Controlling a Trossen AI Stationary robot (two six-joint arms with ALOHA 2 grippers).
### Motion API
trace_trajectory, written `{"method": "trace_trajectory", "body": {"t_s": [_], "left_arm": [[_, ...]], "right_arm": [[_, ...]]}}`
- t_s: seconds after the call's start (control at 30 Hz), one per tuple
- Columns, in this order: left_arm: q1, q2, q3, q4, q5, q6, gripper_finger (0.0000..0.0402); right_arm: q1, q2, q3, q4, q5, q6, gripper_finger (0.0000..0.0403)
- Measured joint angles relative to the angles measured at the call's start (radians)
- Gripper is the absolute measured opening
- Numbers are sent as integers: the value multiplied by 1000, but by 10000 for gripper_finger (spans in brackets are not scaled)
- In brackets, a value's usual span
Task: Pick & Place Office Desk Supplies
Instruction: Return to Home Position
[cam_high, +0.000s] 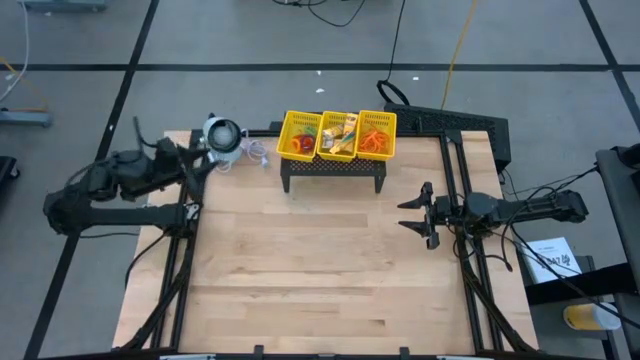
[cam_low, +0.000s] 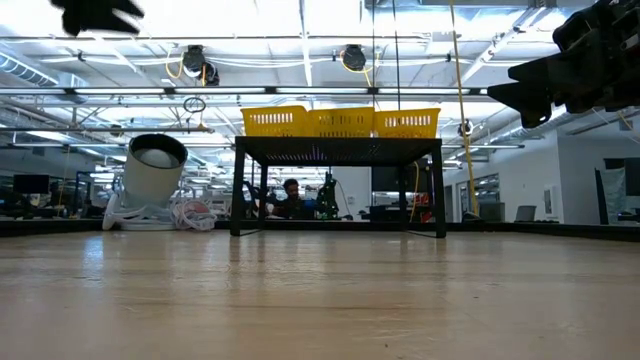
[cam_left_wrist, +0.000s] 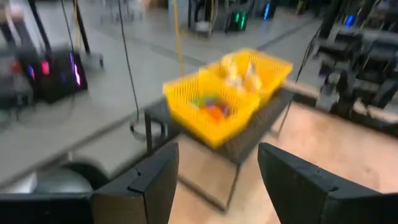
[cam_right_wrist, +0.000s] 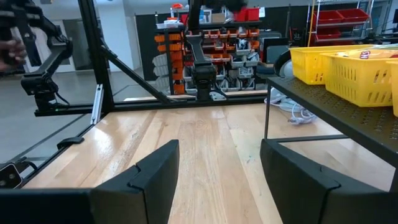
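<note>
From above, rings (cam_high: 303, 143), packets (cam_high: 338, 138) and bands (cam_high: 375, 140) fill the baskets (cam_low: 340, 122); at table level, only their mesh shows. The left gripper (cam_left_wrist: 217, 152) and right gripper (cam_right_wrist: 219, 146) gape, empty.

Three yellow baskets sit on one black stand (cam_high: 335, 170), with one round grey-white device (cam_high: 224, 136) just beside that stand. Two claws show: left claw (cam_high: 206, 161), right claw (cam_high: 408, 214). The supplies (cam_high: 374, 139) inside the baskets are too jumbled to count.

High cam: straight down on my whole table (cam_high: 320, 270). Low cam: tabletop level at near edge, facing far. Wrist cams look past my left gripper (cam_left_wrist: 217, 149) and right gripper (cam_right_wrist: 219, 143), L aimed at the yellow baskets (cam_left_wrist: 186, 111); all 4 share them.
</note>
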Motion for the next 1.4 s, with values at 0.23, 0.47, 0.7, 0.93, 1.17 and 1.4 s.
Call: {"method": "trace_trajectory", "body": {"t_s": [0.23,0.47,0.7,0.93,1.17,1.4], "left_arm": [[0,-86,-210,100,128,-8,230],[-1,-146,-478,482,324,54,230],[-17,-188,-630,653,477,125,230],[-65,-285,-677,713,493,201,230],[-73,-411,-677,602,493,222,230],[-73,-407,-689,608,493,229,230]], "right_arm": [[0,0,0,0,0,0,215],[0,0,0,0,0,0,215],[0,0,0,0,0,0,215],[0,0,0,0,0,0,215],[0,0,0,0,0,0,215],[0,0,0,0,0,0,215]]}}
